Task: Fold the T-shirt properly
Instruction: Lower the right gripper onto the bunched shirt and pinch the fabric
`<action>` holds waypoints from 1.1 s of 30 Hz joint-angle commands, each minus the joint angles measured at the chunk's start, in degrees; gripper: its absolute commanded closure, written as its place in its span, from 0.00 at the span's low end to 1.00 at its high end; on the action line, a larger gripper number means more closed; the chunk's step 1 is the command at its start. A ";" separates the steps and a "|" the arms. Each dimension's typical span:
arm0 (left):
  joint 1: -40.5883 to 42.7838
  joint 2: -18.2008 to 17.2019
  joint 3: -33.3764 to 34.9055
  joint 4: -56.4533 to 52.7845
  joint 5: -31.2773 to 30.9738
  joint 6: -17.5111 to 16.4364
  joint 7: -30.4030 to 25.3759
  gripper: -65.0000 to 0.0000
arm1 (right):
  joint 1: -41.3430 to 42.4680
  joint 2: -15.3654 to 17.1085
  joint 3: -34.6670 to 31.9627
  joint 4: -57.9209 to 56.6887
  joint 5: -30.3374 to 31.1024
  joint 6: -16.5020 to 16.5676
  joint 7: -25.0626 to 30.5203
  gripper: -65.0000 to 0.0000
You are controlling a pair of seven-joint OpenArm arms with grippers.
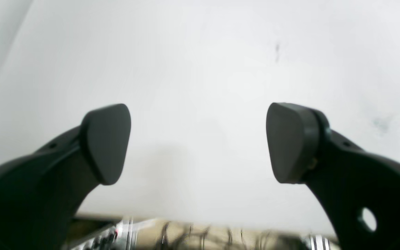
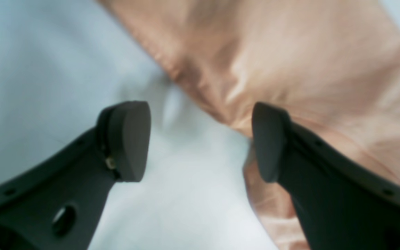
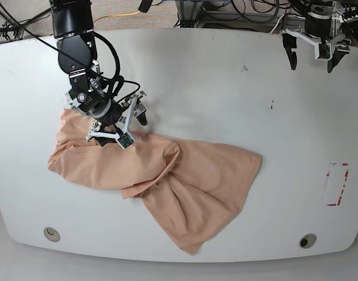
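I see soft peach-pink cotton T-shirt (image 3: pixel 167 181) lying crumpled on white bench (image 3: pixel 226 88), spread from under right gripper (image 2: pixel 200 146) toward bench front edge. Right gripper low over shirt's upper edge, jaws spread, nothing pinched; one black finger (image 2: pixel 272 146) over fabric, other over bare bench. Left gripper (image 1: pixel 198 142) well apart from shirt, at far bench corner, jaws spread wide, only bare white surface between them.

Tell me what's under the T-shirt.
The white table shows all around the T-shirt, so it lies on that. Anything beneath the crumpled cloth is covered and cannot be seen.
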 commanded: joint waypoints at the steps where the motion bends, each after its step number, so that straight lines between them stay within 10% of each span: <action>1: -0.83 -0.23 -0.35 0.89 0.04 0.33 -1.75 0.11 | 2.43 1.32 -1.20 -1.63 0.33 -0.26 2.79 0.33; 25: -7.86 -0.32 1.06 0.89 0.12 0.33 -1.67 0.11 | 9.38 2.82 -3.57 -19.48 0.24 -0.34 16.33 0.36; 33: -12.26 -0.40 2.20 1.24 0.12 0.33 6.42 0.11 | 9.38 2.82 -3.49 -19.04 0.24 -0.26 16.24 0.80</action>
